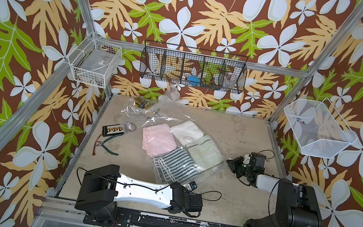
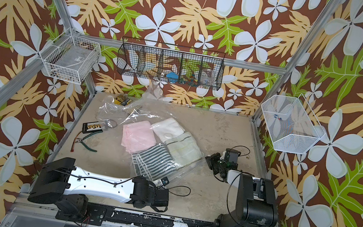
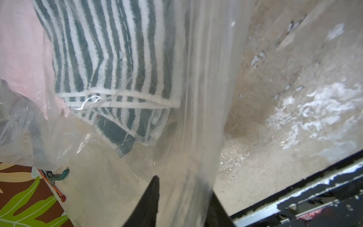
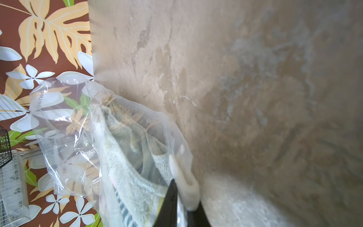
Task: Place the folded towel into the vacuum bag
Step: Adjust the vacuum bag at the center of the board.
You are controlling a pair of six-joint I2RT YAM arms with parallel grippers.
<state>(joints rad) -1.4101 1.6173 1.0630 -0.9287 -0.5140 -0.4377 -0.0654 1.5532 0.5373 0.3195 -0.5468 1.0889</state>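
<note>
Green-handled pliers (image 1: 107,144) lie off to the left. The left gripper (image 3: 184,188) straddles the near edge of the vacuum bag (image 1: 206,170); I cannot tell whether it pinches. In the middle, the striped towel (image 1: 174,165) sits under the plastic. The right gripper (image 4: 184,198) is clenched on the bag's right edge.

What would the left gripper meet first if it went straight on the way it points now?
The vacuum bag, whose plastic lies between the fingers of the left gripper; next, probably, the striped towel inside it.
</note>
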